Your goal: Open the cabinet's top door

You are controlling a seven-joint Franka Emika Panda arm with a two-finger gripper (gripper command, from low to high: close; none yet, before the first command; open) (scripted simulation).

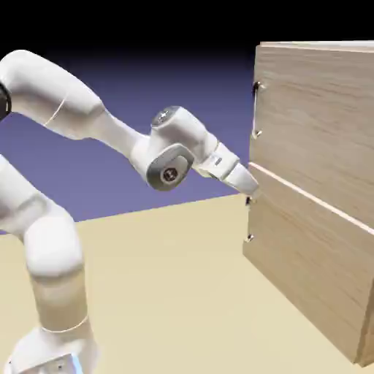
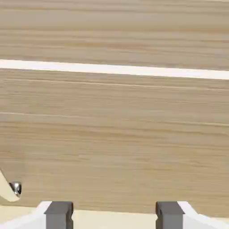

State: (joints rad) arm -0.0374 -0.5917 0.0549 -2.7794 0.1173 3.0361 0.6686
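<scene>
The big boxy cabinet of light oak-grain wood (image 1: pixel 314 190) stands on the tan table (image 1: pixel 161 285), at the right of the exterior view. Its front has two flat panels, one above the other, with a pale seam (image 2: pixel 114 69) between them. The top door (image 1: pixel 318 117) is the upper panel, and it looks shut. Its small silver bar handle (image 1: pixel 257 109) stands upright near the door's left edge.

The white arm's two-finger gripper (image 1: pixel 247 184) is close to the cabinet front, but it sits low, about level with the seam and just above the lower panel's small handle (image 1: pixel 250 219). In the hand view, the two grey finger tips (image 2: pixel 58 214) are spread apart with nothing between them, so the gripper is open and empty. That view shows only wood, the seam and a bit of shiny metal (image 2: pixel 15 188) at the left edge.

To do this step well, the gripper should likely go up to the upper handle, not the lower one. The fingers should go on both sides of the bar, squeeze it, then pull back gently so the door swings out.
</scene>
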